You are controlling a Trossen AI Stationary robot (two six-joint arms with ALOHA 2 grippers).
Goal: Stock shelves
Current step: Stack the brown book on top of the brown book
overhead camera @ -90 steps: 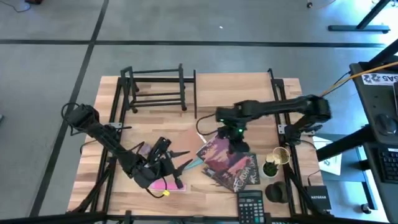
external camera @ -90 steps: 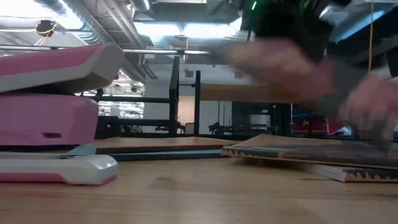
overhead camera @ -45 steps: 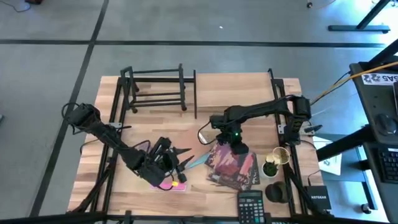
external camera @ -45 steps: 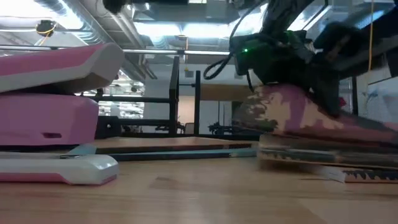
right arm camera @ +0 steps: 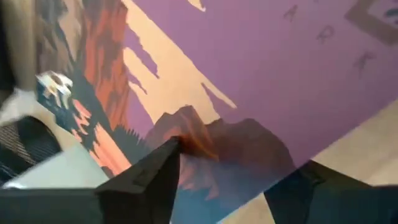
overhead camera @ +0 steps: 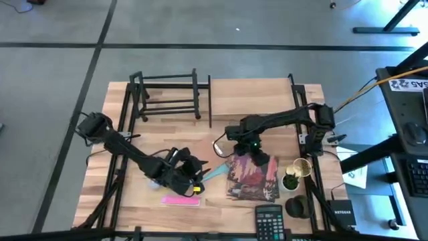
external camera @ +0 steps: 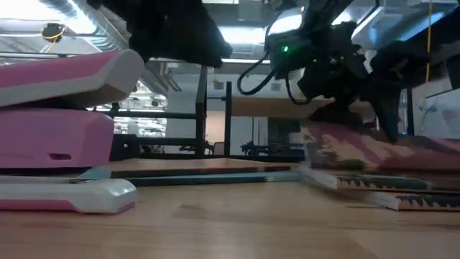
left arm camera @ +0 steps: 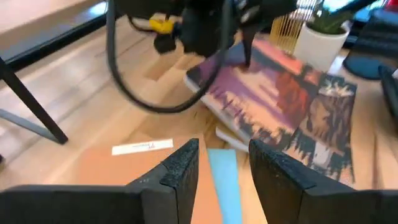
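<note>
A stack of books [overhead camera: 254,177] with a purple and orange cover [left arm camera: 280,102] lies on the table right of centre. My right gripper [overhead camera: 257,159] stands over the stack's far end, open, its fingers spread above the cover [right arm camera: 261,68]. My left gripper [overhead camera: 198,169] hovers open left of the books, over a light blue strip [left arm camera: 224,180] and a brown folder [left arm camera: 143,162], touching nothing. The black bar rack [overhead camera: 167,97] stands at the far left. The wood-board shelf [external camera: 266,106] on black posts stands beside it, farther back. My right gripper comes at the top book's cover [right arm camera: 205,134] from above, fingers pointing down and set wide apart near the book's far end. The top book lies tilted on the stack, its far end raised. I cannot tell whether the fingertips touch the cover.
A pink stapler [overhead camera: 180,199] lies near the front edge, left of the books, and fills the left of the low view [external camera: 57,129]. A calculator [overhead camera: 269,217], a small potted plant [overhead camera: 292,179] and a gold wire cup [overhead camera: 302,167] crowd the front right.
My right gripper has come toward the near edge with the top book. The book has turned from a slant to square on the stack, and its raised far end has sunk. My left gripper has moved right, off the pink stapler and toward the books.
</note>
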